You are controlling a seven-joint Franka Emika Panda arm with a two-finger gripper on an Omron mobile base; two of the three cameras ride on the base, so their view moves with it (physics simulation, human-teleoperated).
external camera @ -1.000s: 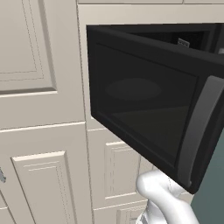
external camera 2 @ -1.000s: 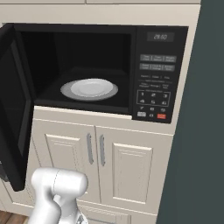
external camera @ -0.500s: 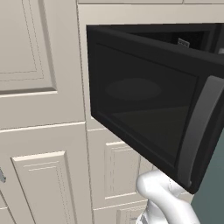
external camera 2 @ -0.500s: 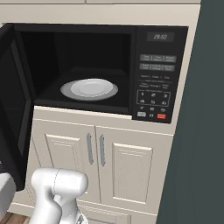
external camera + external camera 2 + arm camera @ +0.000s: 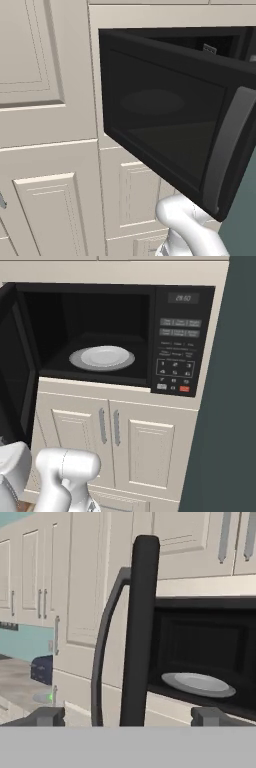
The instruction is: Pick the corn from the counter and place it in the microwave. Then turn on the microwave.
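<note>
The microwave (image 5: 180,341) stands with its dark glass door (image 5: 165,120) swung wide open, the curved grey handle (image 5: 225,150) at the door's free edge. A white plate (image 5: 102,357) lies inside with nothing on it. A red button (image 5: 184,389) sits low on the keypad. In the hand view my gripper (image 5: 127,716) is open, its fingertips (image 5: 45,716) far apart and nothing between them. It faces the door's edge (image 5: 140,627). A small bright green speck, the corn (image 5: 50,698), lies far off on the counter (image 5: 17,684) at the left.
A small dark toaster (image 5: 42,669) stands on the counter behind the corn. Cream cabinet doors (image 5: 145,446) sit under the microwave. A tall dark panel (image 5: 230,406) closes off the right side. Panelled cream cabinets (image 5: 45,100) fill the left.
A white part of my arm has come into the lower left corner of the right base view. The microwave, its door and the plate have not moved.
</note>
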